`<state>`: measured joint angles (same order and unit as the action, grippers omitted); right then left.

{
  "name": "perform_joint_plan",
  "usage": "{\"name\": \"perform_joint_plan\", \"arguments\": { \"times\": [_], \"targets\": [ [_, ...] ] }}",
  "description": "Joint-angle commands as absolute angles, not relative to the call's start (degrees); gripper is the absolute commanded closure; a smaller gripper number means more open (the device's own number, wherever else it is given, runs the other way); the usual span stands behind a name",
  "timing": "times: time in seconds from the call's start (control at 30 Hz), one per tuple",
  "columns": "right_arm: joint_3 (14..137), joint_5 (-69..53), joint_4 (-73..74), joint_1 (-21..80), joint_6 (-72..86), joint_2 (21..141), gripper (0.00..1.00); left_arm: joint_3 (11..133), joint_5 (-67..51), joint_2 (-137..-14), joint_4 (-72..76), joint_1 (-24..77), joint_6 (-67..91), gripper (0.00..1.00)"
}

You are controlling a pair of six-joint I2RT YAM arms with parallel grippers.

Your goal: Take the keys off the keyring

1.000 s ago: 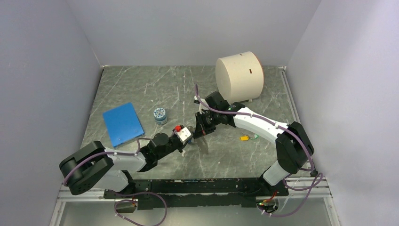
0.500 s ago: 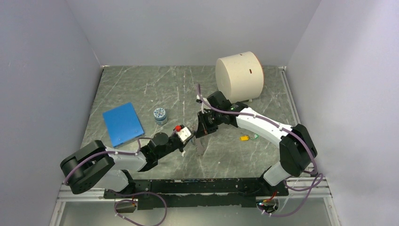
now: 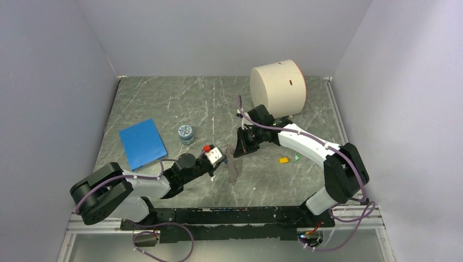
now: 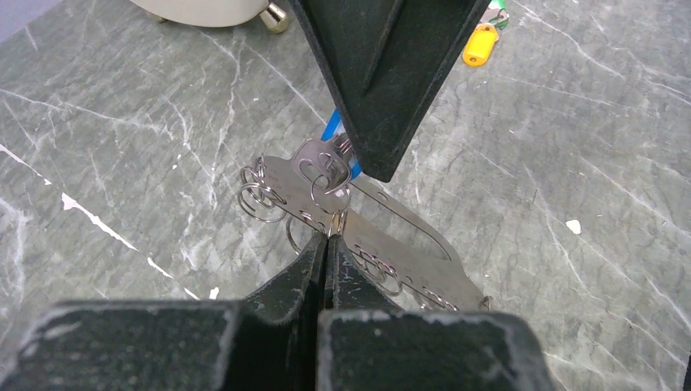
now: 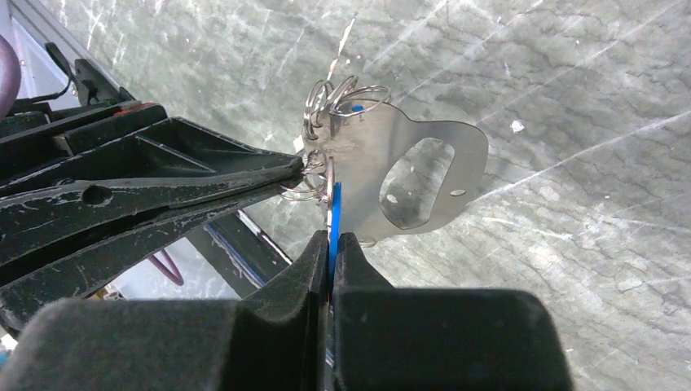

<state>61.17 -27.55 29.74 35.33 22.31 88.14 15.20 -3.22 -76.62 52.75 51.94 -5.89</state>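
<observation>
The keyring (image 4: 407,252) (image 3: 233,170) is a flat grey metal plate with an oval hole and several small wire rings along its edge. It is held off the table between both grippers. My left gripper (image 4: 327,241) is shut on one small ring at the plate's edge. My right gripper (image 5: 330,238) is shut on the blue key (image 5: 335,202), which still hangs at the plate's rings. In the left wrist view, the right fingers (image 4: 376,81) come down from above onto the blue key (image 4: 331,130). A yellow key (image 3: 284,160) and a green key (image 3: 296,158) lie loose on the table.
A small blue-patterned jar (image 3: 186,132) and a blue flat pad (image 3: 142,143) are at the left. A big cream cylinder (image 3: 277,89) stands at the back right. A small white scrap (image 5: 515,126) lies on the marble top. Grey walls close in three sides.
My right gripper has drawn back and to the right with the blue key. The plate has swung a little to the left below it. The left arm has barely moved.
</observation>
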Motion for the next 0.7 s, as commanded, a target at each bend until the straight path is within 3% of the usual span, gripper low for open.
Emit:
{"name": "perform_joint_plan", "arguments": {
  "times": [0.0, 0.67],
  "targets": [
    [60.12, -23.79, 27.33, 33.40, 21.55, 87.38, 1.00, 14.84, -3.40, -76.52, 53.15, 51.93, -4.50, 0.97],
    [57.93, -27.19, 25.11, 38.46, 22.24, 92.54, 1.00, 12.40, -0.50, -80.67, 63.96, 51.97, -0.63, 0.97]
  ]
}}
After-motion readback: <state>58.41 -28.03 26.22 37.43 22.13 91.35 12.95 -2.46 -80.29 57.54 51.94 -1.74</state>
